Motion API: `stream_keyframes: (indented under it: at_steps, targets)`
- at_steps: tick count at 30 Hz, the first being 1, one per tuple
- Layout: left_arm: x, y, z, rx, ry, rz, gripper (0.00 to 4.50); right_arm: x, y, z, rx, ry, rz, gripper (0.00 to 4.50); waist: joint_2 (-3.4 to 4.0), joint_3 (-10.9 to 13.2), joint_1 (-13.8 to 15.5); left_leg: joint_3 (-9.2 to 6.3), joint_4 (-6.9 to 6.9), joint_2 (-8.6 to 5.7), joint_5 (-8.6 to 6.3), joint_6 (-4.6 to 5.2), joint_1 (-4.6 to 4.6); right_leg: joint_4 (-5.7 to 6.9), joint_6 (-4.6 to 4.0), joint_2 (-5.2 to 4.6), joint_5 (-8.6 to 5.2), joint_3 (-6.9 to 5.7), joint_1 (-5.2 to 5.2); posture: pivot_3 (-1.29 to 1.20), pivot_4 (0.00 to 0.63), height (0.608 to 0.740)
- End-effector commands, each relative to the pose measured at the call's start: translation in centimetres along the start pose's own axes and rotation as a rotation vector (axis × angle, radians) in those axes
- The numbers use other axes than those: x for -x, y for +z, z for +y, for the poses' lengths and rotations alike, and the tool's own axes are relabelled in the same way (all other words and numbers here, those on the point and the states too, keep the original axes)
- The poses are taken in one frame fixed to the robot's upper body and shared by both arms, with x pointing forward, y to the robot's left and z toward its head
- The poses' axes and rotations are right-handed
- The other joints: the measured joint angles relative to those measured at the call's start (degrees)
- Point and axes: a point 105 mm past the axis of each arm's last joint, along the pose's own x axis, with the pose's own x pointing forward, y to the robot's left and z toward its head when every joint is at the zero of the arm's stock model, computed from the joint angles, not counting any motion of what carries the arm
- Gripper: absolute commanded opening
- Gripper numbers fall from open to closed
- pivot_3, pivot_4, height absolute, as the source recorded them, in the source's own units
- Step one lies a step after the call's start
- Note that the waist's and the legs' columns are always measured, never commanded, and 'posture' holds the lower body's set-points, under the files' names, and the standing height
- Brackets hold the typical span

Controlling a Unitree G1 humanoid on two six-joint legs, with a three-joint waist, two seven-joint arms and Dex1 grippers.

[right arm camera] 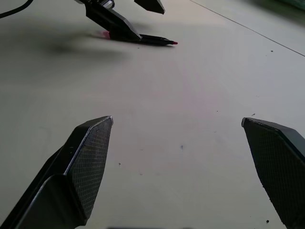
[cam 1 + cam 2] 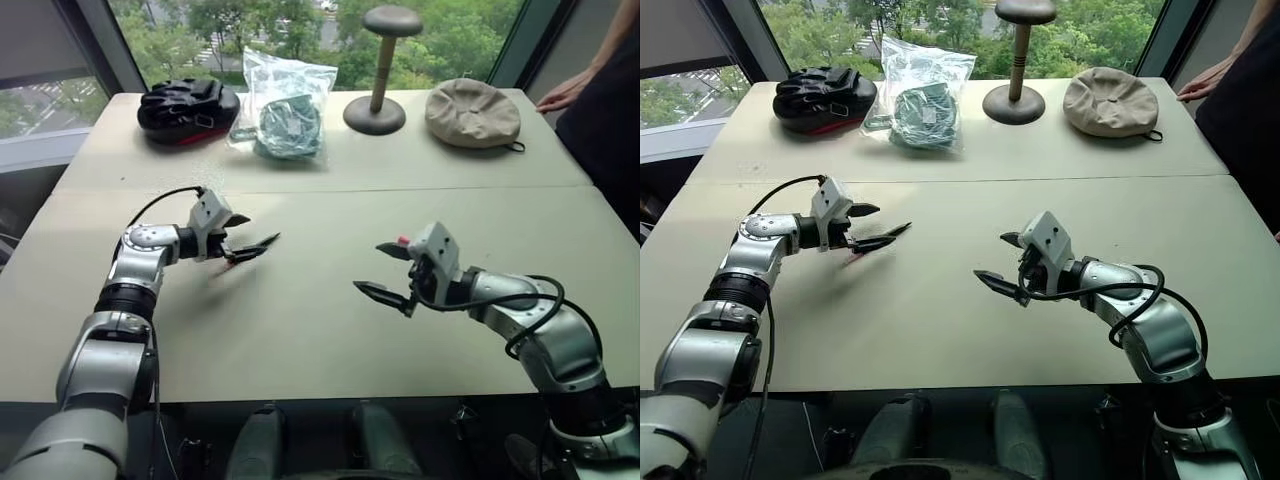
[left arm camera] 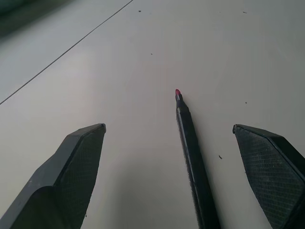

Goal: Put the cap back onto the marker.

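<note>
The marker (image 3: 190, 148), a thin black stick with a red tip, lies flat on the beige table (image 2: 300, 330). My left gripper (image 2: 260, 228) hovers low over it, open, with the marker between its fingers (image 3: 76, 162) and untouched. The marker (image 1: 152, 39) also appears in the right wrist view, under the left gripper's lower finger. My right gripper (image 2: 383, 272) stands open at the centre right, a forearm's length from the marker, holding nothing. A tiny red piece, seemingly the cap (image 2: 403, 240), sits just behind the right gripper's far finger.
Along the table's far edge stand a black and red padded item (image 2: 188, 108), a clear plastic bag of teal stuff (image 2: 285, 110), a wooden hat stand (image 2: 378, 70) and a beige fabric cap (image 2: 472, 112). A person's hand (image 2: 562, 95) rests at the far right corner.
</note>
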Motion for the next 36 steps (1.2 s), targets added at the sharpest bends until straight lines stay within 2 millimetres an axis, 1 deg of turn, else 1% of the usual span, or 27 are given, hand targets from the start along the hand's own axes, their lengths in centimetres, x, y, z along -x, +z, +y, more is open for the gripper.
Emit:
stream_keyframes:
  at_steps: [1, 4, 9, 14, 19, 28, 33, 36]
  targets:
    - [-0.4, -0.2, -0.4, -0.029, -0.007, 0.006, 4.50, 0.3, 1.3, 0.0, 0.038, -0.017, -0.044, 4.49, 0.00, 0.0, 0.0, 0.00, 0.01, 0.00, 0.00, 0.00, 0.00, 0.03, 0.00, 0.00, 0.00, 0.00, 0.00, 0.00, 0.150, 0.740]
    - [-0.6, -0.9, -0.7, -0.025, -0.005, 0.032, 4.50, 0.3, 1.3, -0.1, 0.033, -0.024, -0.050, 4.49, 0.00, 0.0, 0.0, -0.02, 0.11, 0.00, 0.00, 0.00, 0.03, 0.18, 0.01, 0.01, 0.00, 0.00, 0.00, 0.00, 0.150, 0.740]
    - [-0.8, -1.7, -0.9, -0.001, 0.006, 0.053, 4.50, 0.1, 1.4, -0.1, 0.028, -0.027, -0.054, 4.49, -0.01, 0.0, 0.0, -0.02, 0.18, -0.01, 0.00, 0.00, 0.36, 0.42, 0.00, 0.02, -0.02, 0.01, 0.20, 0.00, 0.150, 0.740]
    - [-0.9, -1.7, -0.6, 0.037, 0.026, 0.038, 4.50, 0.0, 1.2, -0.1, 0.023, -0.030, -0.054, 4.49, -0.01, 0.0, 0.0, -0.05, 0.26, -0.01, 0.00, 0.00, 0.44, 0.47, 0.00, 0.03, -0.02, 0.01, 0.33, 0.00, 0.150, 0.740]
    - [-0.7, -1.6, 0.3, 0.063, 0.074, 0.036, 4.50, -0.1, 1.1, -0.1, 0.019, -0.034, -0.053, 4.49, 0.01, 0.0, 0.0, -0.08, 0.32, -0.01, 0.00, 0.00, 0.47, 0.50, 0.00, 0.04, -0.02, 0.01, 0.38, 0.00, 0.150, 0.740]
    - [-1.9, -1.9, -0.1, 0.041, 0.060, 0.085, 4.50, -0.3, 1.0, 0.0, 0.011, -0.044, -0.059, 4.49, 0.01, 0.0, 0.1, -0.12, 0.45, -0.01, 0.00, 0.00, 0.48, 0.53, 0.00, 0.08, -0.02, 0.00, 0.45, 0.00, 0.150, 0.740]
    - [-2.3, -0.9, 0.1, 0.021, 0.059, 0.054, 4.50, -0.3, 0.9, 0.0, 0.006, -0.056, -0.062, 4.49, 0.01, 0.0, 0.2, -0.13, 0.48, -0.03, 0.00, 0.00, 0.48, 0.52, 0.00, 0.05, -0.02, 0.00, 0.49, 0.00, 0.150, 0.740]
    - [-2.5, -1.0, -0.1, 0.028, 0.045, 0.067, 4.50, -0.3, 0.9, -0.1, 0.003, -0.062, -0.063, 4.49, 0.01, 0.0, 0.2, -0.13, 0.48, -0.04, 0.00, 0.00, 0.47, 0.52, 0.00, 0.05, -0.02, 0.00, 0.47, 0.00, 0.150, 0.740]
